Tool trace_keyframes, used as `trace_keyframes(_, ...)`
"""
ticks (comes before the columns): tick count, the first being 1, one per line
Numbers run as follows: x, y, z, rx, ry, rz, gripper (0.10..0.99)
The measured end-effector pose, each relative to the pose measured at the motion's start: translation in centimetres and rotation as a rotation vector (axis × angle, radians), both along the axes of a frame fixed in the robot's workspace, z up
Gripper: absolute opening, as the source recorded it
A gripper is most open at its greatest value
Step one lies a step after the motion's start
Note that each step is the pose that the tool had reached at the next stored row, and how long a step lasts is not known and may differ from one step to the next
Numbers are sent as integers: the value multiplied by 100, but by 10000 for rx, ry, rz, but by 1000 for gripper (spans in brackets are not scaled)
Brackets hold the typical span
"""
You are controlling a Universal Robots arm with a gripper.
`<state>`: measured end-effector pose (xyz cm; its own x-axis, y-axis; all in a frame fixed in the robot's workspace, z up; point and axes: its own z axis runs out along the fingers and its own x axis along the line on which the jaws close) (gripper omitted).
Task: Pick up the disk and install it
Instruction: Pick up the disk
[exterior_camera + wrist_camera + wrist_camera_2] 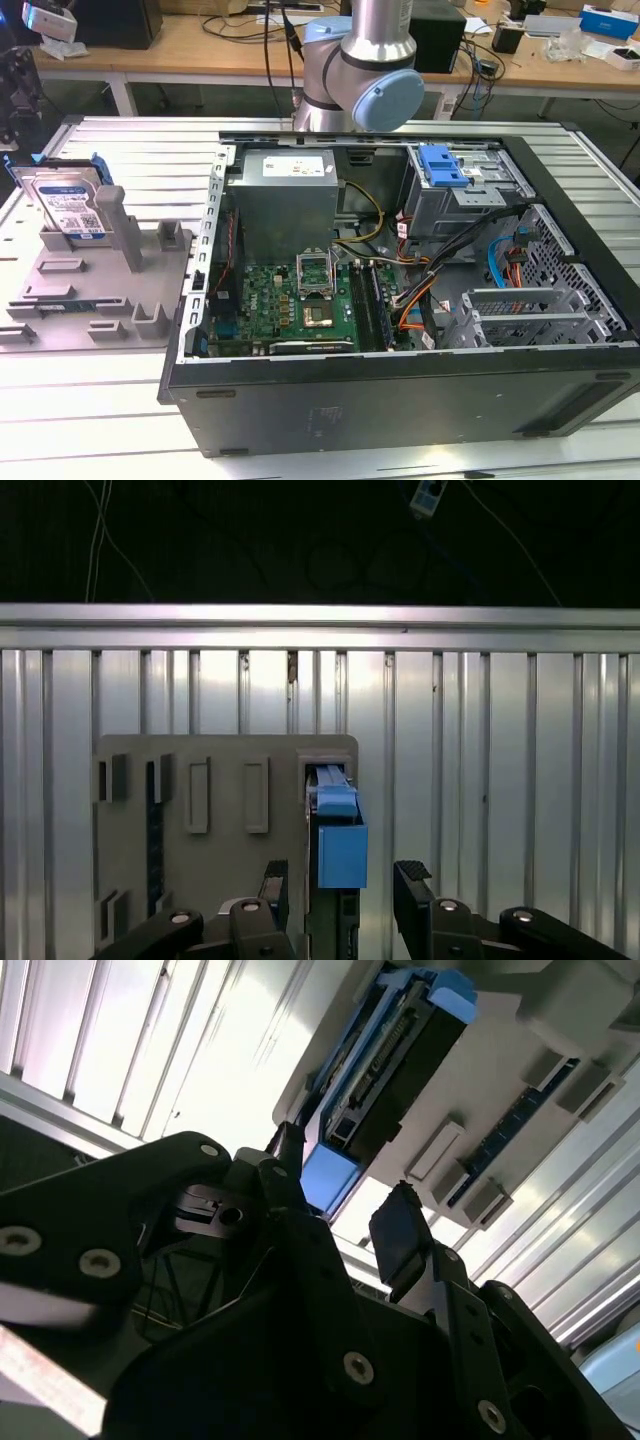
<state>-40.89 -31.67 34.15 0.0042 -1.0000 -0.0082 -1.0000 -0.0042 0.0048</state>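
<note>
The disk is parked on its edge in the grey holder, leaning back against the upright posts at the exterior view's left. My guess is it's stood up like that so its thin sides are free for a grab from above. In the first wrist view the gripper is lined up right over the blue rail end, with its fingers spread wide, one to each side of the disk and neither touching it, so nothing is gripped yet. Just beside the holder the computer case lies on its side with the panel off, and I reckon that's so the drive cage with its blue latch tab can be reached from the top. Everything sits on a ribbed aluminium table, and the arm rises behind the case. Further back there are wooden workbenches cluttered with cables and boxes – typical lab setup.
</note>
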Motion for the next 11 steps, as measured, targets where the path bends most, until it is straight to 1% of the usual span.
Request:
trace_keyframes(6, -2, -4, -96, -1, 2, 1, 541)
trace_keyframes(8, -3, -6, -115, 0, 4, 1, 541)
trace_keyframes(11, -11, -10, -176, 0, 5, 2, 541)
